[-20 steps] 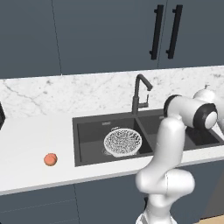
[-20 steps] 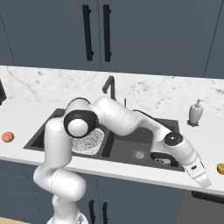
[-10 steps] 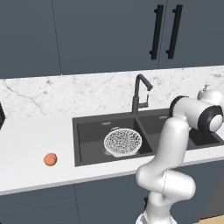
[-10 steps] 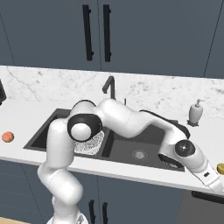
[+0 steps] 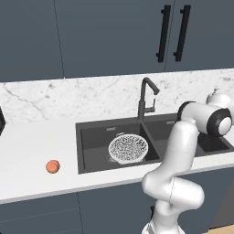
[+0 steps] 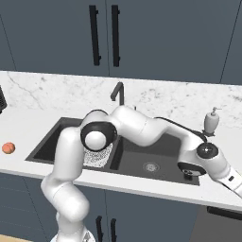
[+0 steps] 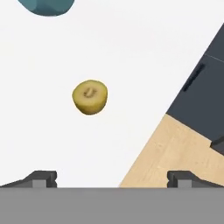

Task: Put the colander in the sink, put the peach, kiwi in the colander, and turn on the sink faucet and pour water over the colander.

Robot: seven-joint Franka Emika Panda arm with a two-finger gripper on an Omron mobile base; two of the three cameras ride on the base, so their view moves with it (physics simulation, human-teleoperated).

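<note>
Claw point(image 7: 112, 177) wide apart, holding nothing, looking down at the white counter point(image 7: 52, 144). Kiwi point(image 7: 89, 97) lying on that counter, a bit ahead of the left finger tip, not touching it. Near the counter's edge, with wooden floor point(image 7: 175, 153) showing past that edge. A blue-green thing point(image 7: 47, 6) at the far side of the counter, well apart from the kiwi; too little of it in sight to tell what.

Colander point(image 5: 128, 148) sitting in the left basin of the sink point(image 5: 91, 141), close to the wall between the two basins. Seen from the right base view, colander point(image 6: 97, 156) partly hidden behind the arm's elbow. Right basin of the sink point(image 6: 156, 160) with just its round drain point(image 6: 151, 166).

Peach point(image 5: 53, 167) on the counter left of the sink, near the front edge, well apart from the colander. Same peach point(image 6: 8, 148) at the left side of the right base view.

Sink faucet point(image 5: 145, 97) standing at the back edge of the sink, between the basins. Soap dispenser point(image 6: 211, 122) on the counter behind the sink's right back corner.
</note>
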